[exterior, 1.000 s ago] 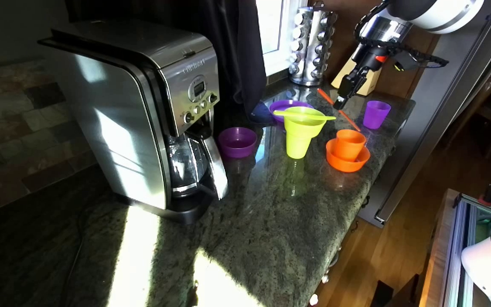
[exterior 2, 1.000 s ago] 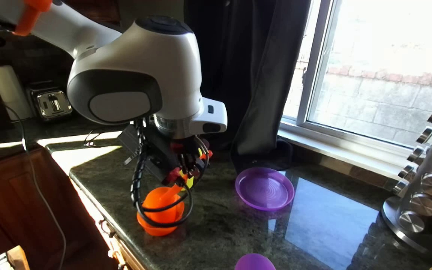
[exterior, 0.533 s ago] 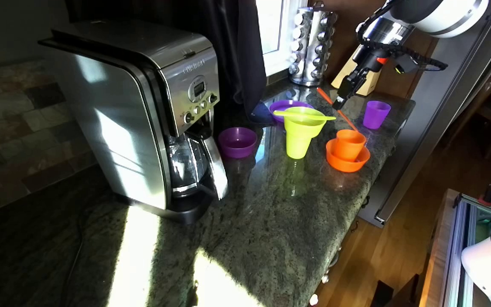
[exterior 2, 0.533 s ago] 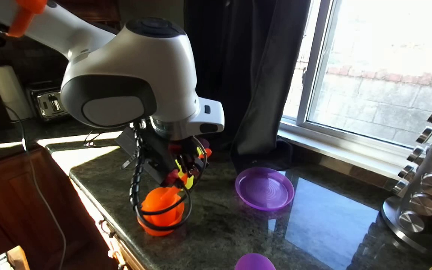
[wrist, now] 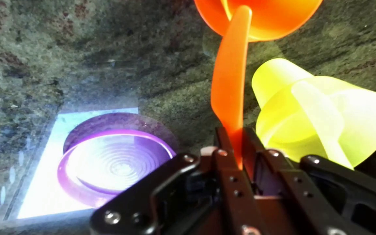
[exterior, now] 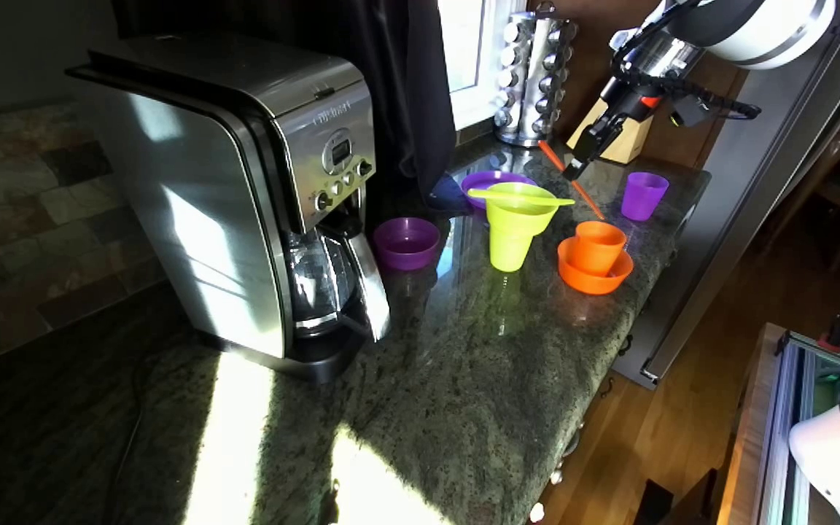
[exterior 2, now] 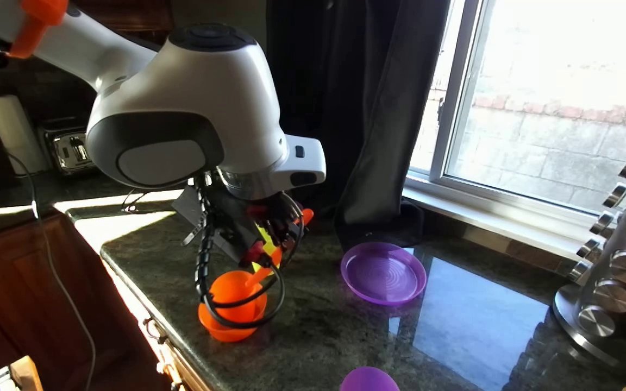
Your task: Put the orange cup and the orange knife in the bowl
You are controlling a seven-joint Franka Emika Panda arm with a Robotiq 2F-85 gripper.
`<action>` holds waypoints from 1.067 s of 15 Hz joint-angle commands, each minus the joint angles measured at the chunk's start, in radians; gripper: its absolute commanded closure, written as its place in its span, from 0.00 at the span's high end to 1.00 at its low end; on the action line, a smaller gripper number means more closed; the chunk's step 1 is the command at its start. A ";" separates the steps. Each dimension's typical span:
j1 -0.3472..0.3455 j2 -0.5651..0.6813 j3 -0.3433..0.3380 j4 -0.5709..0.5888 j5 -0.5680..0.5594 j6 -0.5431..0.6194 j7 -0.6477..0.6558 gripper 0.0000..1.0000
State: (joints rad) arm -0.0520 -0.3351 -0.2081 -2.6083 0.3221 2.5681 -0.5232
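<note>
the tool (wrist: 235,133) pinched the orange knife (wrist: 232,75) and held it off the counter (exterior: 464,379), near the bowl (exterior: 595,284); whether its tip reached over the bowl could not be told. the orange cup (exterior: 595,246) stood inside the bowl. the yellow cup (exterior: 510,244), with a yellow utensil (exterior: 522,197) across its mouth, stood near the bowl, and the purple cup (exterior: 642,200) stood farther from the bowl.

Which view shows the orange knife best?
Wrist view: the orange knife shows its blade large and uncovered there, though the gripper hides most of the rest. Both exterior views show it smaller, an end sticking out on either side of the gripper.
</note>
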 commanded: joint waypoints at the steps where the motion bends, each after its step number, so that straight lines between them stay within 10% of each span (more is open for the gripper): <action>1: 0.014 -0.060 -0.010 -0.079 -0.037 0.096 0.010 0.04; 16: 0.109 -0.182 -0.106 -0.164 0.004 0.104 0.007 0.04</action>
State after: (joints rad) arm 0.0082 -0.4613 -0.2730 -2.7224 0.3012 2.6660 -0.4942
